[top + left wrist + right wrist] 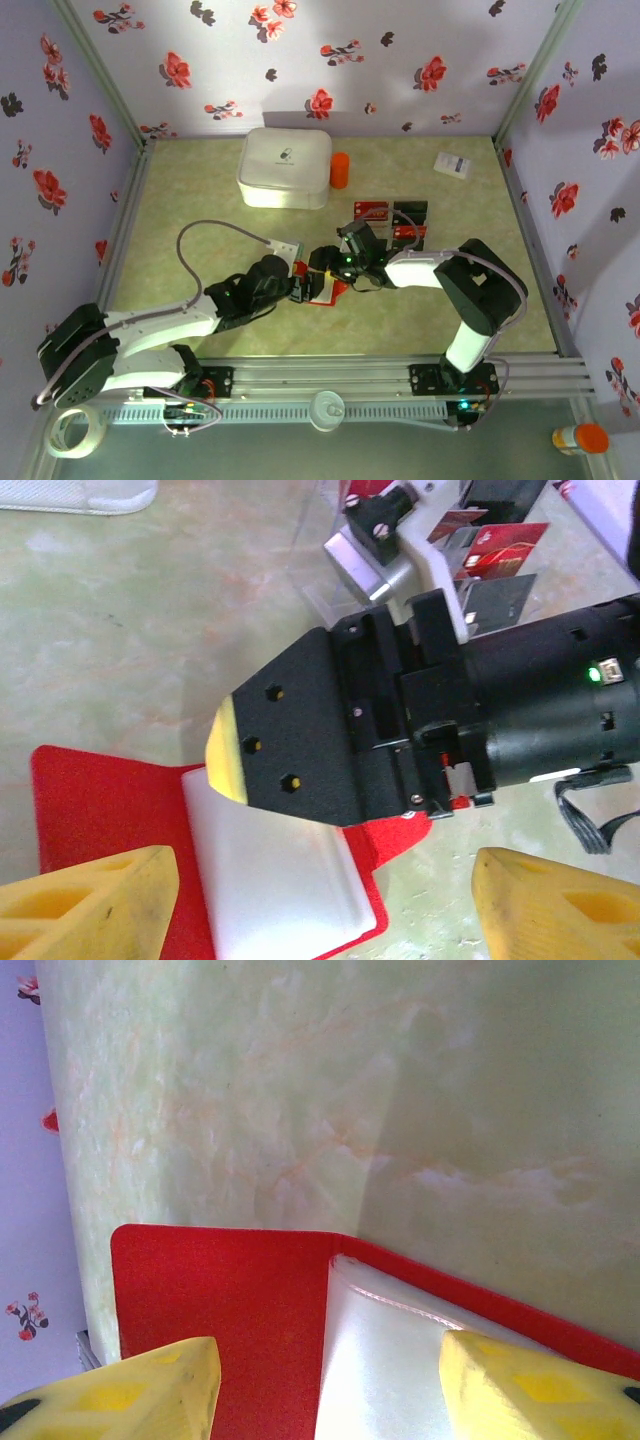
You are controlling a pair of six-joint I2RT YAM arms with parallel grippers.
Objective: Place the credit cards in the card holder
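**Operator:** What's in front of me, big things first?

**Spotter:** Your green marbled table (200, 190), with flowered walls round it. At the far side sits a big rounded white box (284, 167). Both your arms reach inward and meet near the middle of the table.

**Operator:** And the grippers?

**Spotter:** Your left gripper (322, 880) has its yellow fingers spread wide and holds nothing. One finger is over the red flap, the other over bare table. Your right gripper (328, 1350) also stands apart and pinches nothing. One finger is above the red flap, the other above the pale pocket. From your left wrist you see one black, yellow-tipped finger (290, 740) of it lying across that pocket. I can't tell if it presses down.

**Operator:** Where's the wallet?

**Spotter:** The wallet (220, 1280) lies open and flat on the table, right beneath both grippers, whitish inside facing up.

**Operator:** The cards?

**Spotter:** The cards (395, 222), red, black and grey, stand propped in a clear rack on the table. They are just beyond your right wrist, near the wallet but not touching it.

**Operator:** Anything smaller?

**Spotter:** An orange cylinder (339, 170) stands against the white box's right side. A small white packet (452, 165) lies by the far right corner.
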